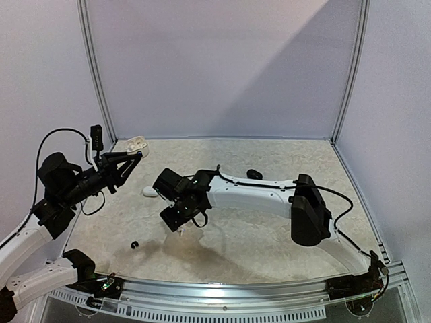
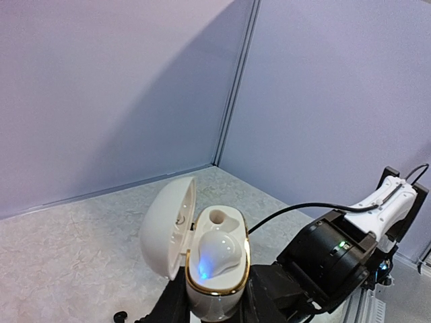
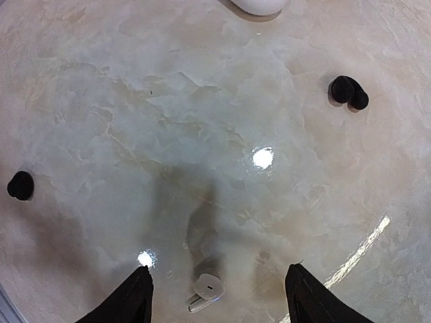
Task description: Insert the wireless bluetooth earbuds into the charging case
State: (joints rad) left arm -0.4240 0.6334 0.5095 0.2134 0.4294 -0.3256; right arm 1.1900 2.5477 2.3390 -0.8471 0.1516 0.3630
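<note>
Right end effector (image 3: 219,268), jaws apart, low over white earbud (image 3: 207,289)

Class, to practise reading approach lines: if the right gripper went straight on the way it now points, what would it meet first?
Probably the white earbud lying on the table, between the open jaws of the right gripper. Depth is unclear; the jaws might touch the table beside it first.
</note>
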